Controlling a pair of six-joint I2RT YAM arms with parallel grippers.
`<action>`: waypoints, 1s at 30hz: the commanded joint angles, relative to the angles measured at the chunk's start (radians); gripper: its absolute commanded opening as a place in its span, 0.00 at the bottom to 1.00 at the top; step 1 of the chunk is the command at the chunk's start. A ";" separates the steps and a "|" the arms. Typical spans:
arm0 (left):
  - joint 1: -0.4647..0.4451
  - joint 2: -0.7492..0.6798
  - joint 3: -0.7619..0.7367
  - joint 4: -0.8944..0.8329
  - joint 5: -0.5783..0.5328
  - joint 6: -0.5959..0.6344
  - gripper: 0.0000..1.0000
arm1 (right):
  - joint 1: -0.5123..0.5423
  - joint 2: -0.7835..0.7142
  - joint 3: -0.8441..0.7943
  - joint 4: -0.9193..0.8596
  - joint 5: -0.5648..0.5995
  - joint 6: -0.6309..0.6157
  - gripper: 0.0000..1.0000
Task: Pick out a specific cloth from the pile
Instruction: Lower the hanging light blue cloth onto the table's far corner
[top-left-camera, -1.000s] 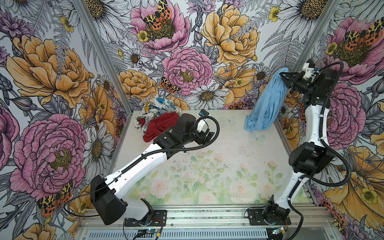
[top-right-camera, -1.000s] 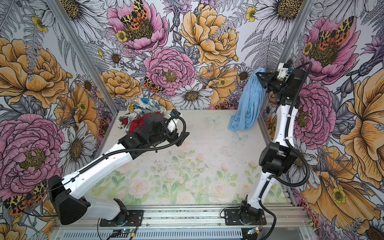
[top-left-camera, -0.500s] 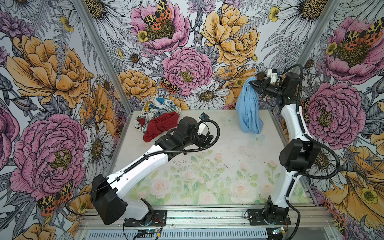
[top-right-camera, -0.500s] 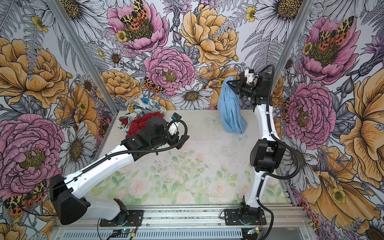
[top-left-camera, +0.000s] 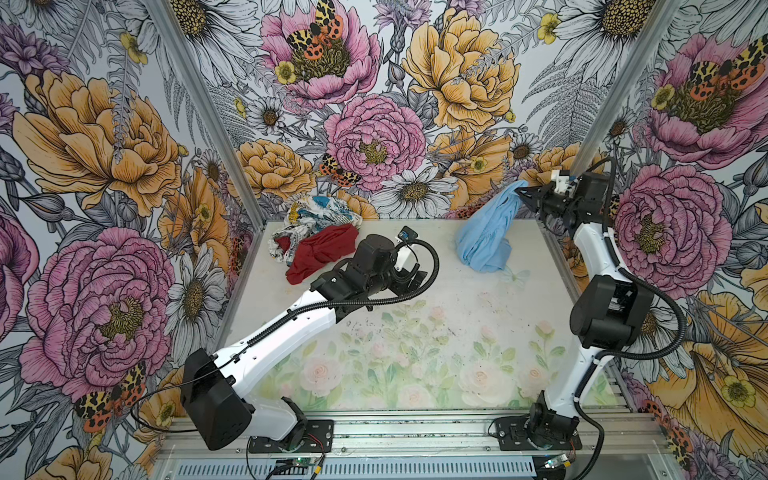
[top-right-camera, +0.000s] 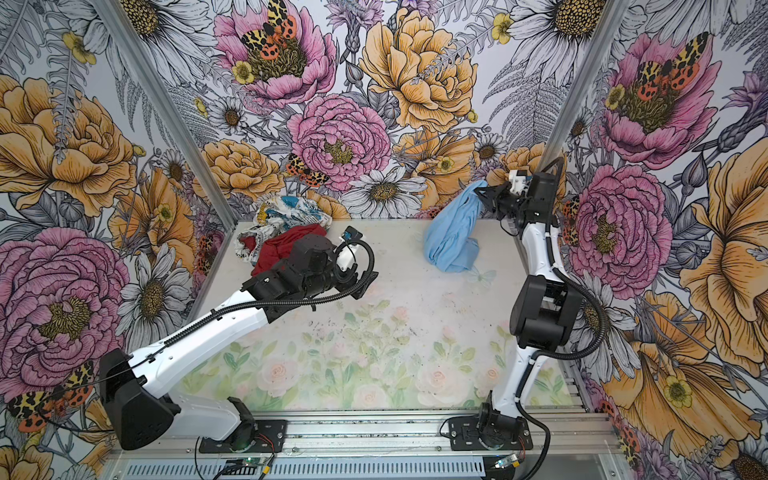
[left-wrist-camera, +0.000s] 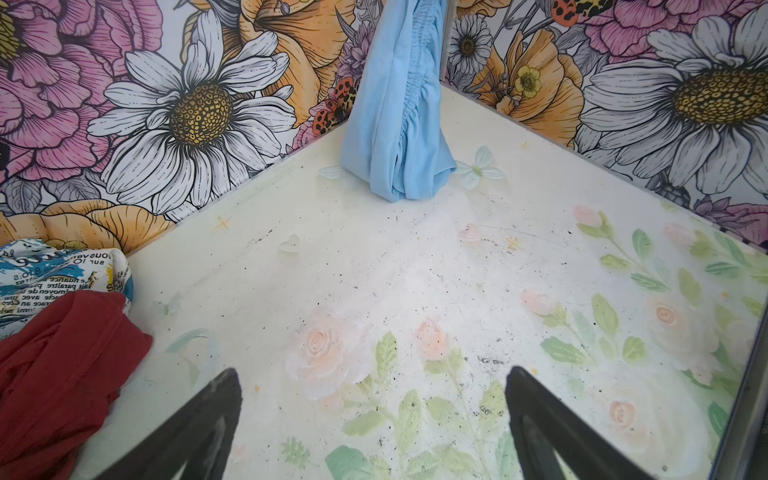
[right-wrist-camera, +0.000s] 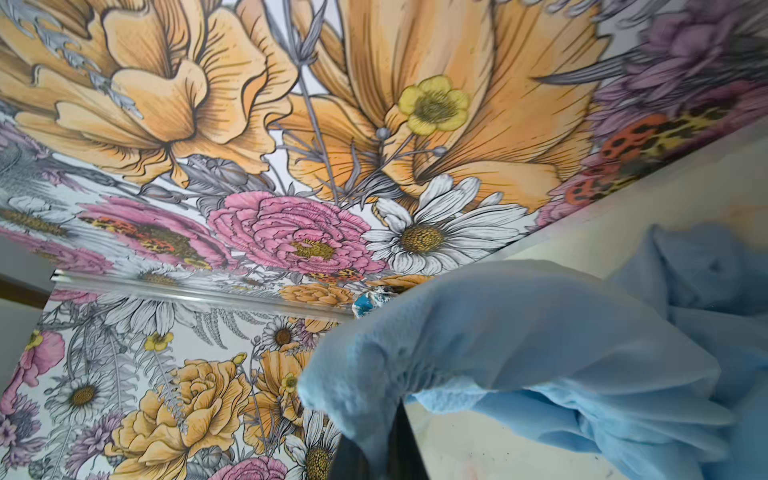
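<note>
The light blue cloth (top-left-camera: 486, 237) (top-right-camera: 453, 237) hangs at the back right, away from the pile. My right gripper (top-left-camera: 521, 193) (top-right-camera: 482, 193) is shut on its top corner. Its lower end bunches on the table, as the left wrist view shows (left-wrist-camera: 395, 124). In the right wrist view the cloth (right-wrist-camera: 519, 332) drapes over the right gripper (right-wrist-camera: 382, 440). The pile lies at the back left: a dark red cloth (top-left-camera: 322, 251) (top-right-camera: 282, 247) (left-wrist-camera: 62, 374) on a white printed one (top-left-camera: 316, 214) (left-wrist-camera: 54, 270). My left gripper (top-left-camera: 417, 276) (top-right-camera: 365, 282) (left-wrist-camera: 372, 374) stands open and empty, right of the pile.
The floral-print table (top-left-camera: 415, 332) is walled at the back and both sides by flowered panels with metal corner posts (top-left-camera: 216, 124). The right arm's elbow (top-left-camera: 609, 311) stands near the right wall. The left arm (top-left-camera: 291, 328) stretches across the left half of the table.
The right arm has swung the blue cloth in from the right wall and lowered it until its end meets the table. The left gripper has stayed right of the pile.
</note>
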 joint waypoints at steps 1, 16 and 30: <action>-0.008 -0.002 0.012 0.021 0.005 -0.007 0.99 | -0.057 -0.121 -0.035 0.040 0.002 -0.056 0.00; -0.048 0.055 0.062 0.028 0.049 0.010 0.99 | -0.009 -0.117 -0.136 -0.167 0.140 -0.299 0.00; -0.049 0.033 0.043 0.026 0.033 0.008 0.99 | 0.202 0.004 -0.121 -0.161 0.175 -0.303 0.00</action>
